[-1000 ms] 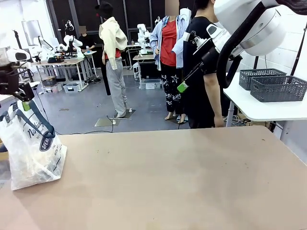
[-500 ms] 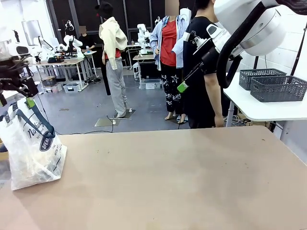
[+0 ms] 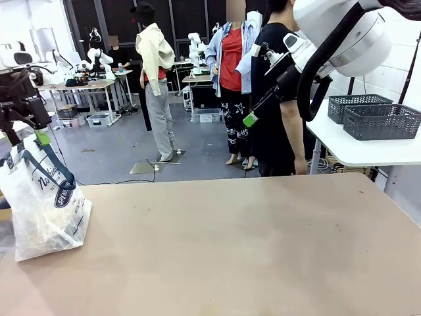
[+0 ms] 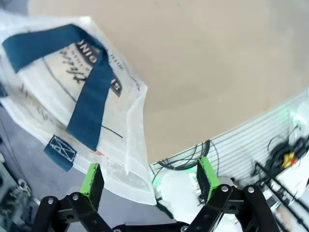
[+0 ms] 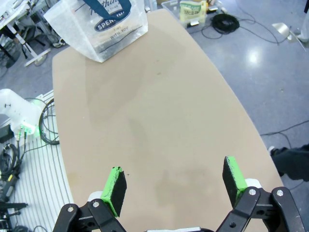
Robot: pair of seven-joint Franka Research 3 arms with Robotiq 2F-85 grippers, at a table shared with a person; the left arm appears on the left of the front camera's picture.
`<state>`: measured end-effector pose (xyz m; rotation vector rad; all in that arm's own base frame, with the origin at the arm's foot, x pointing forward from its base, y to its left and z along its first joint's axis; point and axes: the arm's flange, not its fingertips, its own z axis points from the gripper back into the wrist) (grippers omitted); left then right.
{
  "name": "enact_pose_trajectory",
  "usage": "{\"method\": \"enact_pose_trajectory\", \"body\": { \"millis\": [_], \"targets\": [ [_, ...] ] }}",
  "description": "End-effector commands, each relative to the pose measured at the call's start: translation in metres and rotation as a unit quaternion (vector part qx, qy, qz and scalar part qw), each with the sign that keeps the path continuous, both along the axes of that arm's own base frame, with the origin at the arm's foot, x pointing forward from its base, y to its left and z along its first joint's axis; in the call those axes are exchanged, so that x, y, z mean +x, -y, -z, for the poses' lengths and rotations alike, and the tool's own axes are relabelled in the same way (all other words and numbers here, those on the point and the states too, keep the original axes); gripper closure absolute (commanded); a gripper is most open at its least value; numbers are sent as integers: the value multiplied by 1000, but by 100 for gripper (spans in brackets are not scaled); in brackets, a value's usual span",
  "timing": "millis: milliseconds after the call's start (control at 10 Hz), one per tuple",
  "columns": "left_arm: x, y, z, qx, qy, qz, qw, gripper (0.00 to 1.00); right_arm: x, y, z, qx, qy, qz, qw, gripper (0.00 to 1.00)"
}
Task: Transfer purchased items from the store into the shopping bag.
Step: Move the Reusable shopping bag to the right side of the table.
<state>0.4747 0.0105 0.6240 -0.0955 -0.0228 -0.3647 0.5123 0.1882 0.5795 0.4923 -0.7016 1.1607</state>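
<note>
The shopping bag (image 3: 43, 204), translucent whitish with navy handles and a round dark logo, stands at the table's left edge. What it holds I cannot make out. My left gripper (image 3: 26, 133) hangs open just above the bag's top. In the left wrist view its jaws (image 4: 149, 176) stand wide over the bag (image 4: 63, 82) and its navy strap, holding nothing. My right gripper (image 3: 253, 85) is raised high over the far side, open and empty. Its wrist view looks down past open fingers (image 5: 175, 181) at bare table, with the bag (image 5: 104, 24) far off. The purchased items are out of view.
Two dark grey lattice baskets (image 3: 381, 122) sit on a white side table at the right; whether either is the store I cannot tell. A person in black (image 3: 279, 131) stands behind the brown table (image 3: 230, 250). Cables lie on the floor beside the table.
My left gripper has shifted slightly right and up above the bag. The right arm and the bag have not moved.
</note>
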Motion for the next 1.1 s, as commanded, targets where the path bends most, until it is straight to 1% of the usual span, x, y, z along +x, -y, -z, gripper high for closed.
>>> {"method": "enact_pose_trajectory", "body": {
  "millis": [0, 100, 200, 300, 400, 500, 600, 700, 800, 900, 1000],
  "targets": [
    [0, -6, -6, -62, -13, 101, 993, 0, 0, 0, 0, -7, 1, 1, 1000, 0],
    [2, -8, -2, -84, -4, 127, 988, 0, 0, 0, 0, -7, 1, 1, 1000, 0],
    [0, -13, -2, -117, 16, 198, 973, 0, 0, 0, 0, -7, 1, 1, 1000, 0],
    [0, -18, 0, -164, 38, 229, 959, 0, 0, 0, 0, -7, 1, 1, 1000, 0],
    [-1, -22, 1, -197, 54, 237, 950, 0, 0, 0, 0, -7, 1, 1, 1000, 0],
    [-2, -24, 1, -223, 91, 234, 942, 0, 0, 0, 0, -7, 1, 1, 1000, 0],
    [-4, -27, 1, -247, 109, 250, 930, 0, 0, 0, 0, -7, 1, 1, 1000, 0],
    [-6, -29, 2, -260, 111, 256, 924, 0, 0, 0, 0, -7, 1, 1, 1000, 0],
    [-9, -28, 5, -251, 117, 268, 923, 0, 0, 0, 0, -7, 1, 1, 1000, 0],
    [-10, -30, 7, -247, 125, 263, 924, 0, 0, 0, 0, -7, 1, 1, 1000, 0],
    [-2, -27, 0, -244, 113, 250, 930, 0, 0, 0, 0, -7, 1, 1, 1000, 0]
  ]
}}
